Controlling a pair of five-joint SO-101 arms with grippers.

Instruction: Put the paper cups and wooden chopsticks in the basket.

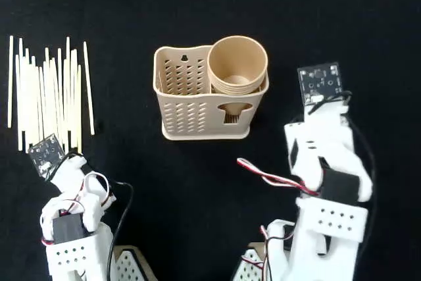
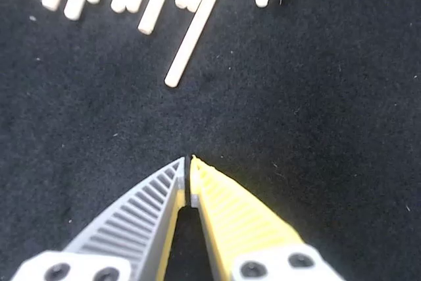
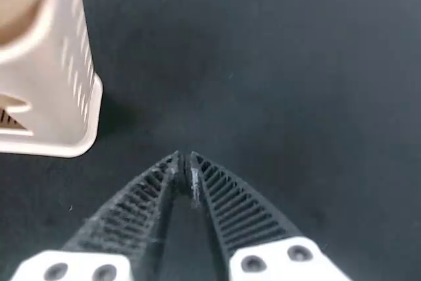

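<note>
Fingers [image 2: 223, 208] of the left gripper [image 2: 189, 162], one grey and one yellow, are pressed together tip to tip with nothing between them, low over the black tabletop [image 1: 197, 195], well to the near left of the basket [image 1: 197, 120]. The right gripper [image 3: 184, 159] has its dark ribbed fingers likewise closed on nothing, and it hovers over bare cloth just to the right of the basket, whose slotted corner [image 3: 59, 97] shows close beside it in the right wrist view. A loop of red and white wires [image 1: 270, 177] hangs from the right arm, nearer than the basket and to its right. The basket stands upright at the middle of the tabletop, cream plastic with slotted walls and two compartments. The paper cups [image 1: 237, 60] sit nested in one stack in its right compartment, upright, the top rim rising above the basket's rim. The wooden chopsticks [image 1: 49, 97] lie loose on the cloth well to the left of the basket, roughly parallel in a ragged row, their near ends [image 2: 191, 31] just ahead of the left gripper.
</note>
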